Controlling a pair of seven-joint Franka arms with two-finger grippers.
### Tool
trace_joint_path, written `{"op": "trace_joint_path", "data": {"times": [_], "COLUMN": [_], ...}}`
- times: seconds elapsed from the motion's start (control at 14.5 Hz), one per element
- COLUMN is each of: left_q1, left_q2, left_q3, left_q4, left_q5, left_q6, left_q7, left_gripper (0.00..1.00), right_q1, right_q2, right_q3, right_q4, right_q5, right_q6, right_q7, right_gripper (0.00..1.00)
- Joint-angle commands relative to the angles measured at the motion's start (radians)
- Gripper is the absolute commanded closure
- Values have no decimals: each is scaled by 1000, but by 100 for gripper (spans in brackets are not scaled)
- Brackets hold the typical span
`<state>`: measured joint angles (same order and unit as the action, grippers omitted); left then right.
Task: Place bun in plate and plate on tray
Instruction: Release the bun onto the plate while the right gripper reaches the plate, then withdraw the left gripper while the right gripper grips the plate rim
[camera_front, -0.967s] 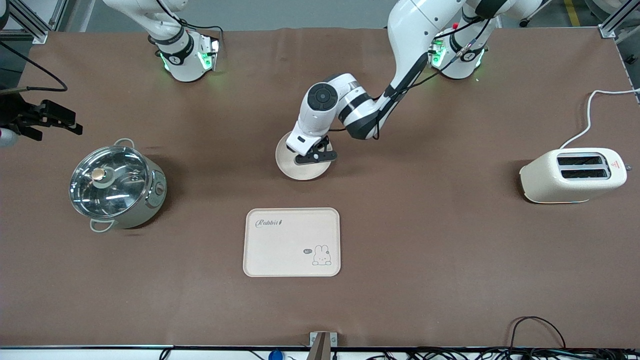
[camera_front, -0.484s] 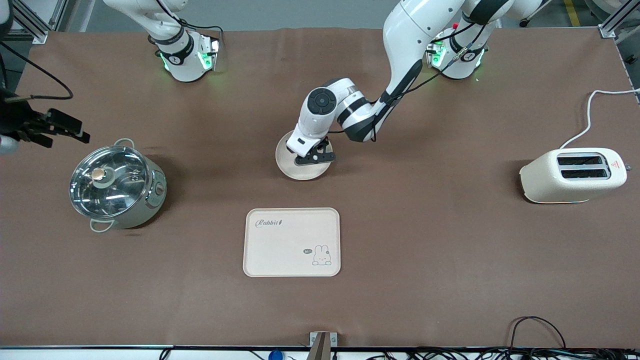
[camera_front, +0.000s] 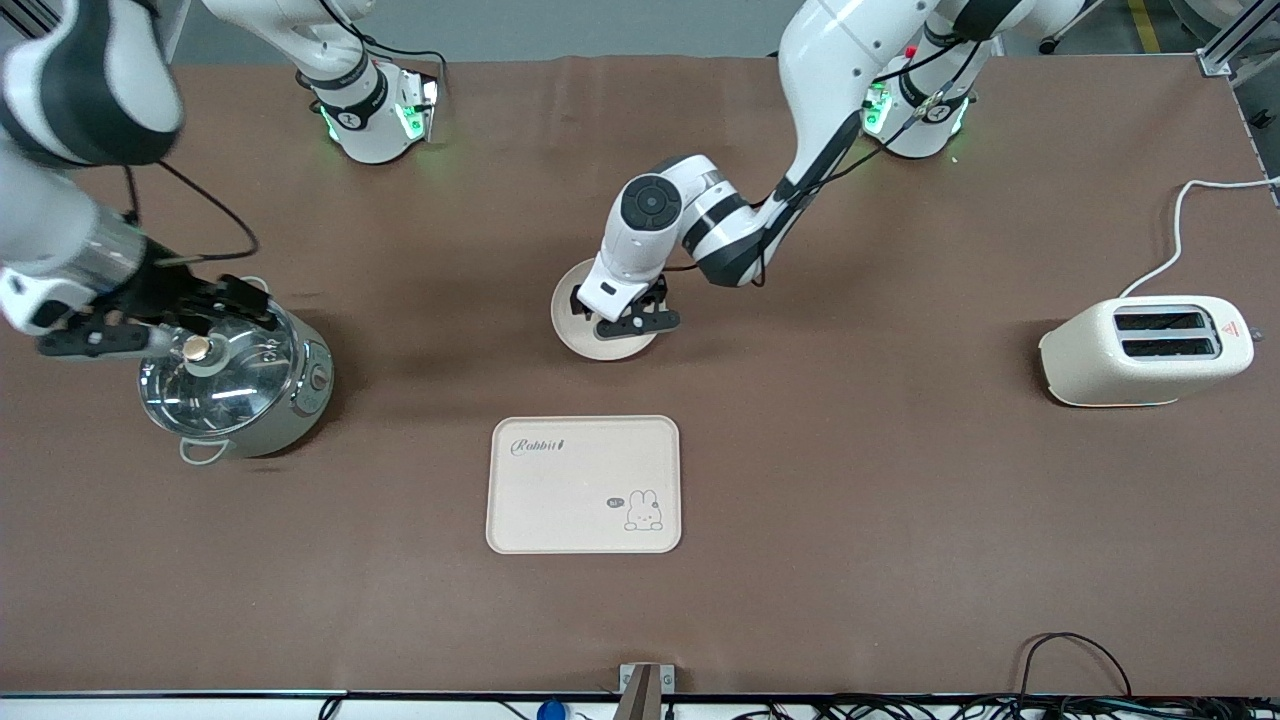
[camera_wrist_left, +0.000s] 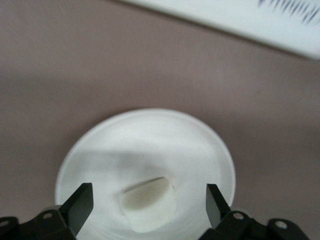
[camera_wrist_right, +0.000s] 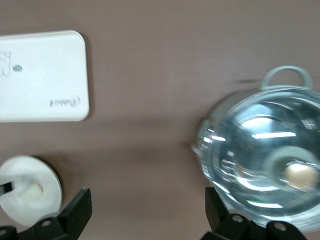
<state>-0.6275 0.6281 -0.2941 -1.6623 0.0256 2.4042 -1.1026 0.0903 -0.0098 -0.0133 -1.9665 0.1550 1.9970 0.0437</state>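
Bun down, plate next.
My left gripper (camera_wrist_left: 149, 202), spread wide over the bun (camera_wrist_left: 148, 204) in the plate (camera_wrist_left: 100, 145); next, grasp the rim.

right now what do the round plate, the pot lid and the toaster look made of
Round cream-beige plate: looks like matte plastic or melamine; even colour, no glare.
Clear domed pot lid: probably glass in a metal rim; see-through with sharp reflections.
Cream two-slot toaster: seemingly satin plastic or painted metal; soft sheen, rounded shell.
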Motion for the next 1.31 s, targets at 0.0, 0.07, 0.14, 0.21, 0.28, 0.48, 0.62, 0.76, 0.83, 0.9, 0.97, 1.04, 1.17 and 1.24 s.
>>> {"op": "trace_joint_path", "data": {"times": [0.0, 0.07, 0.14, 0.21, 0.28, 0.48, 0.62, 0.76, 0.83, 0.9, 0.97, 1.04, 1.17, 1.24], "left_q1": [86, 118, 150, 182, 205, 303, 369, 428, 455, 481, 492, 503, 528, 557], "left_q2": [-138, -163, -185, -197, -209, -249, -298, -349, -375, -395, -413, -425, -488, -514], "left_q3": [4, 4, 3, 1, 1, 1, 1, 1, 1, 3, 4, 12, 36, 53], "left_q4": [-21, -13, -8, 7, 28, 85, 87, 88, 87, 85, 85, 85, 81, 84], "left_q5": [27, 60, 104, 147, 177, 195, 195, 197, 195, 189, 192, 188, 178, 162], "left_q6": [-91, -109, -131, -161, -206, -335, -365, -404, -436, -466, -490, -499, -549, -585], "left_q7": [-2, 10, 15, 24, 45, 176, 216, 257, 286, 312, 341, 371, 461, 556], "left_gripper": [0, 0, 0, 0, 0, 0, 0, 0, 0, 0, 0, 0, 0, 0], "right_q1": [98, 123, 158, 211, 250, 327, 394, 440, 462, 480, 502, 543, 583, 585], "right_q2": [-29, -27, -19, 13, 42, 129, 175, 230, 253, 261, 269, 269, 269, 277], "right_q3": [-5, -4, -4, -4, -4, -4, -7, -7, -7, -7, -5, -5, -7, -5], "right_q4": [-164, -208, -242, -258, -258, -262, -262, -262, -262, -262, -262, -262, -261, -262], "right_q5": [20, 21, 23, 23, 23, 112, 113, 112, 113, 113, 115, 117, 115, 115], "right_q6": [178, 239, 302, 343, 359, 446, 465, 467, 465, 465, 464, 462, 474, 497], "right_q7": [117, 133, 149, 197, 238, 266, 269, 271, 272, 289, 330, 387, 462, 462], "right_gripper": [0, 0, 0, 0, 0, 0, 0, 0, 0, 0, 0, 0, 4, 5]}}
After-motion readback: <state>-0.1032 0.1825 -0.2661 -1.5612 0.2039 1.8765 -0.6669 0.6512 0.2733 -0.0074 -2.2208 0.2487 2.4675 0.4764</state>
